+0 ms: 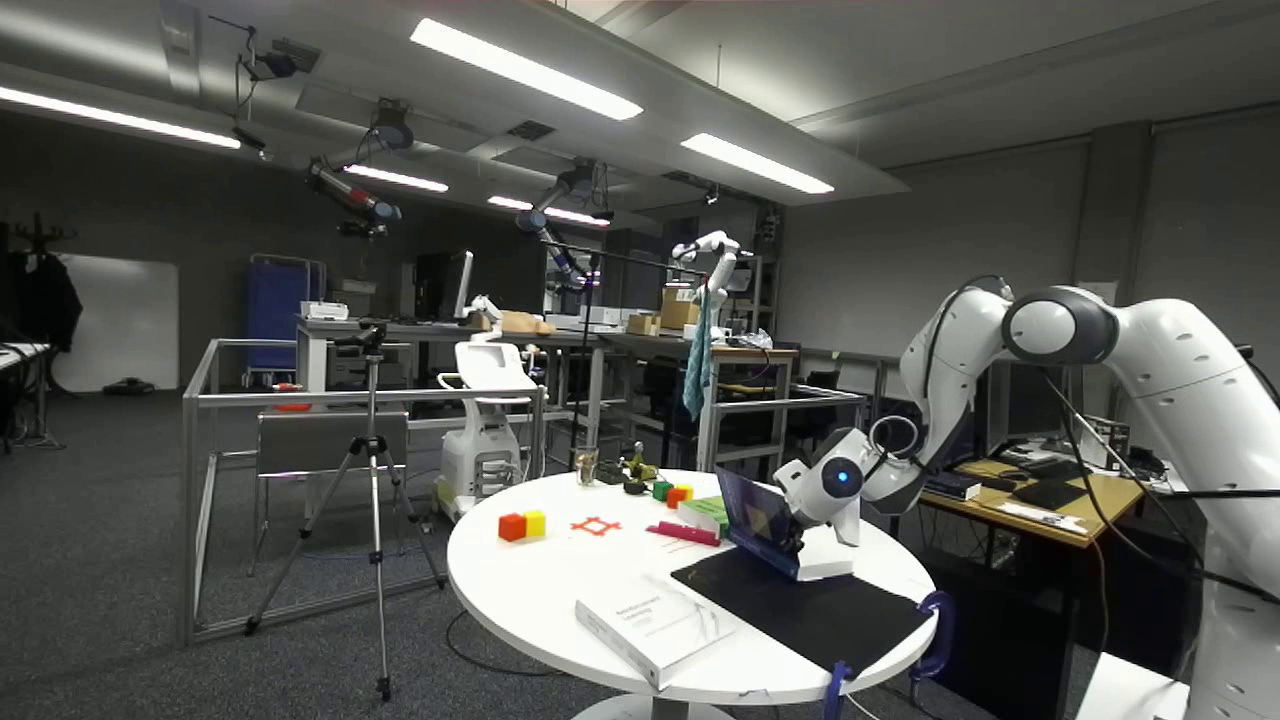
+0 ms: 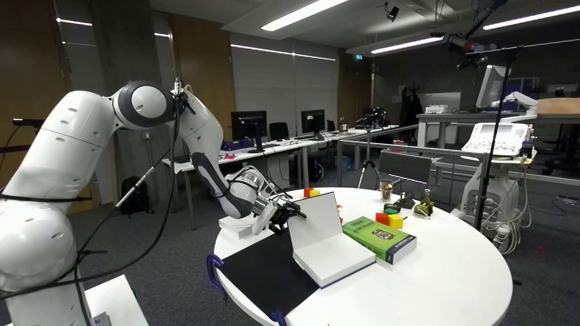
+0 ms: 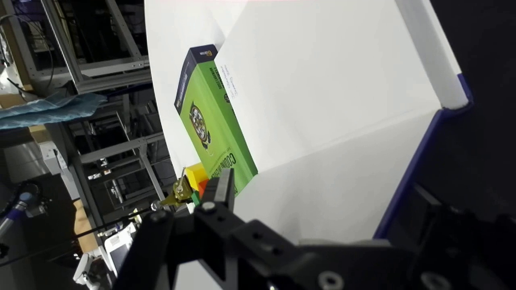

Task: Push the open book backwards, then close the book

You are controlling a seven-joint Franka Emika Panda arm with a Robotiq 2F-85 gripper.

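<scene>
The book [image 2: 335, 258] lies open on the table, pages up, with its dark blue cover [image 1: 755, 510] raised and leaning. The whitish inside of the cover [image 2: 315, 222] shows in an exterior view. In the wrist view the page block [image 3: 330, 72] and cover inside [image 3: 334, 189] fill the middle. My gripper [image 3: 326, 183] has its fingers spread wide at the raised cover; one finger is on the inner side, the other by the dark outer side. The gripper also shows at the cover's edge in both exterior views [image 1: 795, 535] [image 2: 290, 212]. I cannot tell whether it touches the cover.
A green book [image 2: 378, 235] lies right beside the open book. A black mat [image 1: 805, 610] is clamped to the round table [image 2: 435, 280] by blue clamps [image 1: 937, 630]. A white book [image 1: 655, 625], coloured cubes [image 1: 522, 525] and a glass [image 2: 386, 191] also stand on it.
</scene>
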